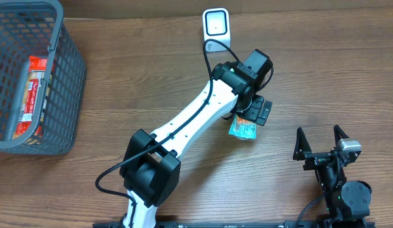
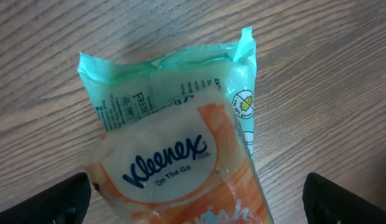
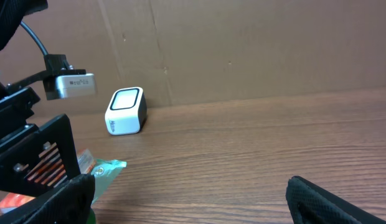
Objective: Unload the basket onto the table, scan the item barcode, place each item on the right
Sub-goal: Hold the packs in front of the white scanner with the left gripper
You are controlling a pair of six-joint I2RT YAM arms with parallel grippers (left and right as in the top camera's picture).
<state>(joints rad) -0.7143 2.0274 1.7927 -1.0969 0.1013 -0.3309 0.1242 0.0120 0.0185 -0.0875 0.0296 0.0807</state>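
Hanging over the Kleenex tissue pack (image 2: 180, 155), which lies flat on the wooden table (image 1: 323, 69) near the white barcode scanner (image 1: 217, 24), the left gripper (image 2: 199, 208) has its jaws spread wide and empty, the right gripper (image 1: 320, 136), well apart, likewise spread.

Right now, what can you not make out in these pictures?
Pack barcode: not visible; left wrist view cuts off its lower end, and overhead the left tool covers most of it.
Red packet in the basket: print too small overhead, behind the mesh.
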